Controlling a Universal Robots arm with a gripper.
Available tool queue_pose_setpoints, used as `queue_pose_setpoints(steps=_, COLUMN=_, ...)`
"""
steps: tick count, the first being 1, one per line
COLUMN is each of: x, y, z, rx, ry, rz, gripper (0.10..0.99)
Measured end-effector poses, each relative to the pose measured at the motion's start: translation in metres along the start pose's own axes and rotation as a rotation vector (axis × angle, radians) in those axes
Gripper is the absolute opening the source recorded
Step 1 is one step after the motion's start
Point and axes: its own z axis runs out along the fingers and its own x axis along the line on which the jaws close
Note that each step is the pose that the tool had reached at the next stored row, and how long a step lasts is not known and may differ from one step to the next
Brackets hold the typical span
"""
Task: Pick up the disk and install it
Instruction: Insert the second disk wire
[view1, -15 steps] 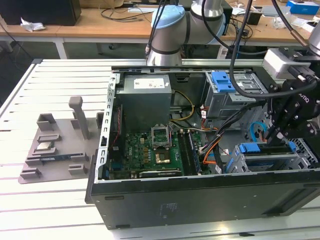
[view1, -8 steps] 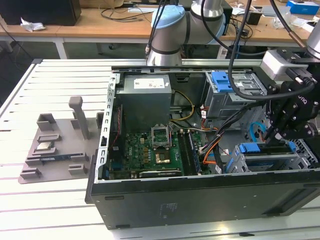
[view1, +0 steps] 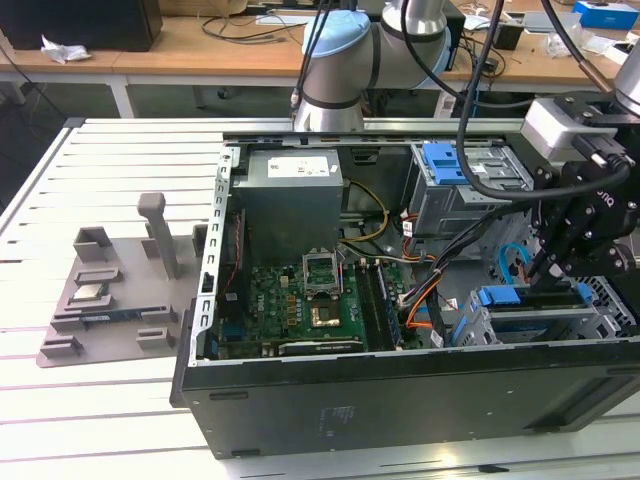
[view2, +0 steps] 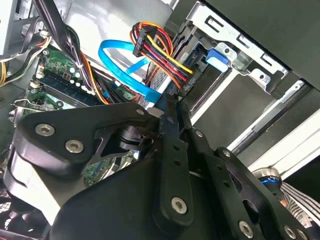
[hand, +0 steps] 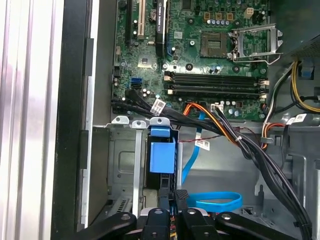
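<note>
Disk: I am seeing its blue carrier (hand: 162, 156) sitting in the metal drive cage (hand: 122, 165) of the open computer case (view1: 400, 400), just ahead of the hand.
Hand: the black hand (hand: 174, 199) is hanging right over the carrier's end, fingers drawn together; I cannot tell whether they are touching it.
Surroundings: a blue cable (hand: 215, 201) is lying beside it; the motherboard (view1: 290, 305) is lying toward the exterior view's left.
Table: the slatted table (view1: 100, 400) is carrying a grey fixture (view1: 110, 290).

Silver arm (view1: 415, 25), pale-blue joint caps; black end effector (view1: 560, 255), silver screws.
</note>
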Motion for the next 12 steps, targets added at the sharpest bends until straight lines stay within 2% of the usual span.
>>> queue_pose_setpoints(steps=12, x=0.0015, y=-0.0022, z=0.0029, rx=-0.002, ry=-0.0002, rz=-0.005, gripper=0.161)
